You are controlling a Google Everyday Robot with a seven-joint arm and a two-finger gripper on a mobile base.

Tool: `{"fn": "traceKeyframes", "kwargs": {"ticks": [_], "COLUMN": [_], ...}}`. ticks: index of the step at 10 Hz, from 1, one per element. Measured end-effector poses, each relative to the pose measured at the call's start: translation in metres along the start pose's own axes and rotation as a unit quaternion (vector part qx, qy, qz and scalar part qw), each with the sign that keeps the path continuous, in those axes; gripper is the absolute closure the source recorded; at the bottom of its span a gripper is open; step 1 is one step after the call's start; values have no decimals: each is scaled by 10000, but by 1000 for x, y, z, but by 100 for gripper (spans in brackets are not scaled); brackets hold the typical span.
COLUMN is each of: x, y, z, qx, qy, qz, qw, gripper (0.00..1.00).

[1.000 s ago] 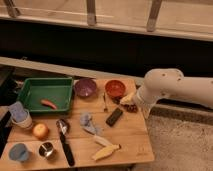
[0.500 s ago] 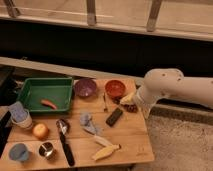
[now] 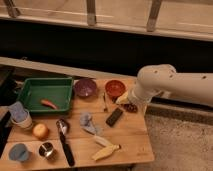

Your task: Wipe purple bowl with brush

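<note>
1. None of the wiping is done. The brush [image 3: 65, 141] lies flat on the table [image 3: 131, 139], untouched.
2. The gripper [image 3: 129, 104] hangs well right of the purple bowl, past the red bowl [image 3: 115, 88]. Its pincer stands apart and holds nothing I can make out.
3. As I judge it, all 3 steps are left: grasp the brush handle, carry it to the purple bowl, rub the head inside.
4. The purple bowl is round, shallow, dull and smooth. It stands upright and looks empty.
5. The ladle has a long, slim black handle and a rounded, dark, shiny head, which points toward the purple bowl.
6. The table is pale wood. A crumpled grey cloth [image 3: 87, 122] lies in front of the purple bowl, and a green plastic tray [image 3: 30, 86] sits just left of it.
</note>
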Motion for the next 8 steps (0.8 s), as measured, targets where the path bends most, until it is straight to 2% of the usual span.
{"fn": "traceKeyframes", "kwargs": {"ticks": [1,3,5,6,7,8], "x": [2,12,26,39,43,42], "y": [17,72,117,145,153,150], "z": [5,23,38,46,47,47], "qx": [15,29,-32,-117,-148,-128], "qy": [51,213,399,551,586,592], "qz": [-144,-592,-991,-1314,-1401,-1383], "qw": [9999,9980,9943,9897,9883,9885], "gripper": [20,20,20,20,20,20]}}
